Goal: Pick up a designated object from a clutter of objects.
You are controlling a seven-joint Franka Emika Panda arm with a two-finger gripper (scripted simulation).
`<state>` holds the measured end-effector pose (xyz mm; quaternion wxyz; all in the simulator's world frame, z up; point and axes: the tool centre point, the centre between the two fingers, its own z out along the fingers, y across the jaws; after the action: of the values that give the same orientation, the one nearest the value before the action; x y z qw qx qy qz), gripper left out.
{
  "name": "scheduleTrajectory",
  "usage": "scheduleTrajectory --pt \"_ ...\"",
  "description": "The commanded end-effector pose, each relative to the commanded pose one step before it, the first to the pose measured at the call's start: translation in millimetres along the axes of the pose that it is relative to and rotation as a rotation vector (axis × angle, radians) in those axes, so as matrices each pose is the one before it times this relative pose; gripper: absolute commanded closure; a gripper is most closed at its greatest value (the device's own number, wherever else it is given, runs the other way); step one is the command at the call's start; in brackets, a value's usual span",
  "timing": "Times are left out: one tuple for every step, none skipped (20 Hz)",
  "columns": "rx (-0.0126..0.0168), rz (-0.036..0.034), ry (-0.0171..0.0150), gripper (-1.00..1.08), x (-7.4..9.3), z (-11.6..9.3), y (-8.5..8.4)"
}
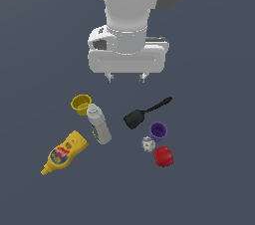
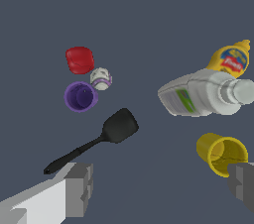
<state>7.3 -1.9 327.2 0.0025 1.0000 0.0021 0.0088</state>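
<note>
Purple cup (image 1: 158, 130) sat untouched beside the ball (image 1: 147, 144), your hand (image 1: 126, 76) hung spread above, so you'd needed to approach.

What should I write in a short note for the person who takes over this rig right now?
Gripper: open, empty, hanging above the clutter, touching nothing.
Purple cup: upright on the floor, opening up. The whitish ball and red object lie close by; the black spatula has its blade near the cup.
Done: nothing picked up yet.
Left: move over the purple cup, descend, grasp it, lift it.
</note>
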Motion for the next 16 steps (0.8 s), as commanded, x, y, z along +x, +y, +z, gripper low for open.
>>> scheduleTrajectory --pt "0.00000 0.00000 0.00000 -0.20 0.00 0.00 0.01" --pt "0.00048 -0.00147 0.00010 -0.20 0.14 0.22 -0.69" --pt "0.00146 -0.00428 0.00027 -0.20 0.40 0.62 -1.99" --pt "0.00237 -0.00683 0.00043 -0.20 0.61 0.97 -3.15" --pt "0.00277 -0.00779 0.00048 -0.20 0.67 1.07 -3.53" --pt "0.00192 -0.00517 0.00031 -0.20 0.40 0.63 -2.25" --pt "0.00089 -0.00222 0.00013 -0.20 0.13 0.20 -0.87" --pt "0.00000 0.00000 0.00000 -0.20 -0.04 -0.07 0.04" --pt "-0.00068 0.00155 -0.00008 -0.20 -0.01 -0.01 0.50" --pt "-0.00097 0.00120 -0.00003 -0.20 0.25 0.42 -0.15" --pt "-0.00144 0.00149 -0.00001 -0.20 0.46 0.77 -0.49" --pt "-0.00198 0.00216 -0.00001 -0.20 0.60 1.00 -0.57" --pt "-0.00246 0.00279 -0.00001 -0.20 0.71 1.21 -0.63" --pt "-0.00298 0.00341 0.00002 -0.20 0.84 1.43 -0.73" --pt "-0.00341 0.00388 0.00006 -0.20 0.97 1.67 -0.89" --pt "-0.00389 0.00438 0.00012 -0.20 1.10 1.92 -1.07"
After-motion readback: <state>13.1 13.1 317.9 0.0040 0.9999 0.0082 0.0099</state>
